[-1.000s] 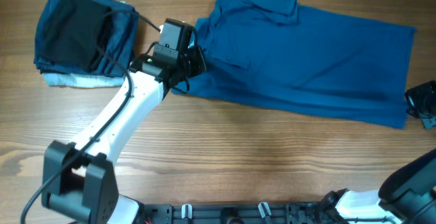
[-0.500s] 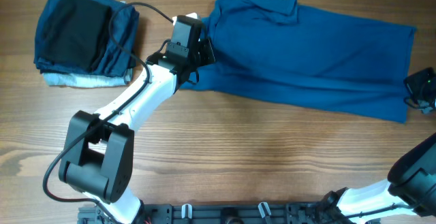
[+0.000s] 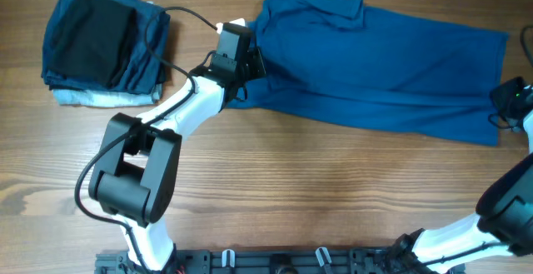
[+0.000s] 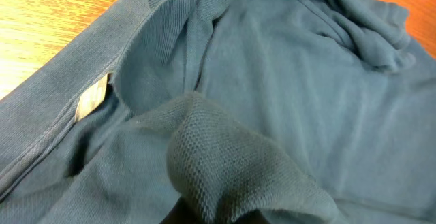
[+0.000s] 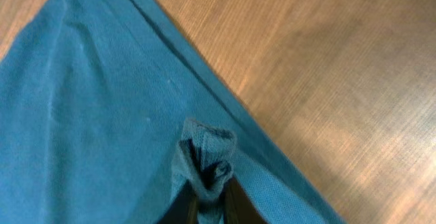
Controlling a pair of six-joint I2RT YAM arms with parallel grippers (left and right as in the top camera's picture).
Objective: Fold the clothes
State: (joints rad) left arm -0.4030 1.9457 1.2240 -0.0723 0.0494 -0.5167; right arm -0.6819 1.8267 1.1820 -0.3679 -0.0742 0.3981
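We've got the blue shirt (image 3: pixel 375 66) stretched along the table's (image 3: pixel 283 174) far side. Right gripper (image 5: pixel 210 195) is just starting to open at the hem. Left gripper (image 3: pixel 237 53) is at the collar end, partly buried under cloth, so we can't tell its grip. We'd lay both ends down and let go.

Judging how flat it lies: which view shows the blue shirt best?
Overhead: the blue shirt shows nearly whole, spread across the table. Left wrist shows only collar-end fabric close up; right wrist only a pinched hem fold.

Wood table (image 3: pixel 333 195) w/ blue shirt (image 3: pixel 391 66) spread flat, folded garment stack (image 3: pixel 92 41) near its collar end.
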